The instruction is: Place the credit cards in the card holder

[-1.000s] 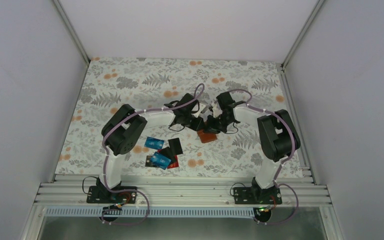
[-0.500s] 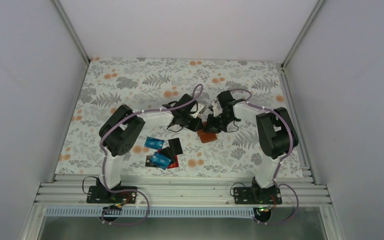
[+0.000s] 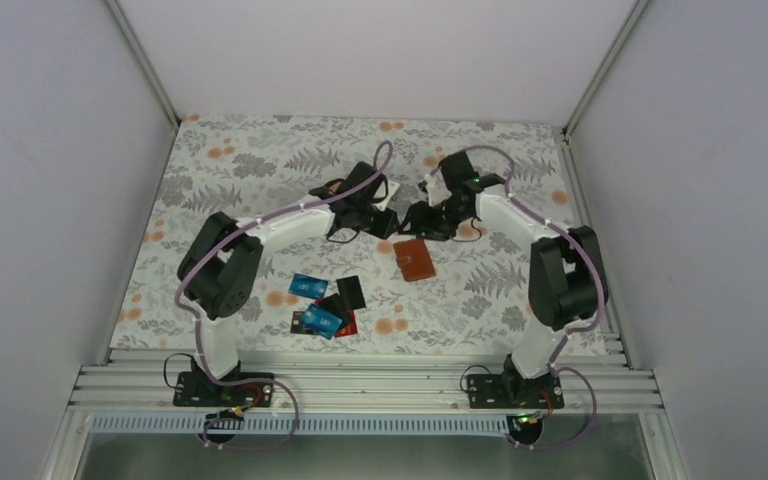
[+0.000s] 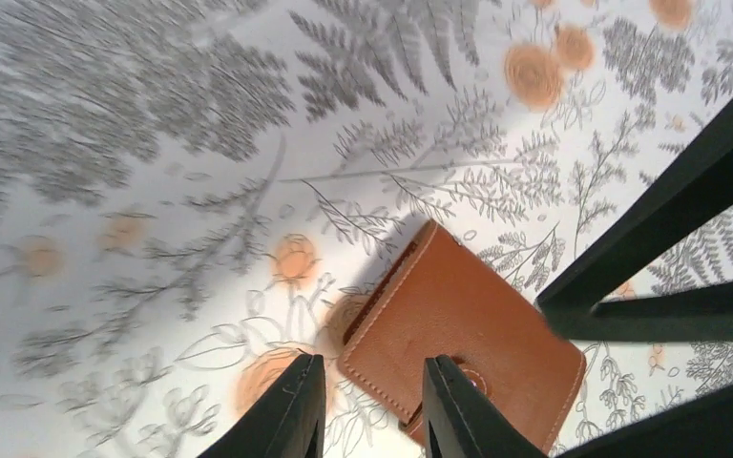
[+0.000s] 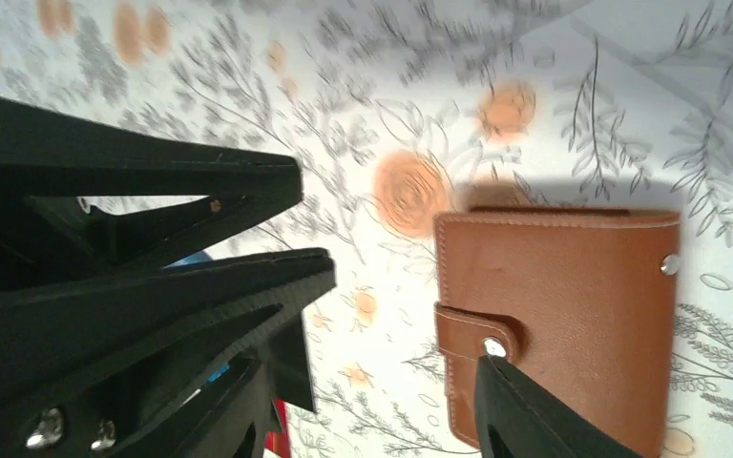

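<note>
The card holder lies shut on the floral cloth, a brown leather wallet with its snap strap fastened. Both grippers hang just above its far side, tips facing each other. My left gripper is open with only air between its fingers. My right gripper is open too, and one fingertip hovers over the strap's snap. The credit cards lie loose nearer the bases: a blue one, some black ones, another blue one and a red one.
The left gripper's black fingers fill the left of the right wrist view. The right gripper's fingers cross the right of the left wrist view. Aluminium rails run along the near edge, and white walls enclose the table.
The right gripper has opened and let go of the card holder. Both grippers have risen and drawn back towards the far side. The holder now lies flat and fully in view.
</note>
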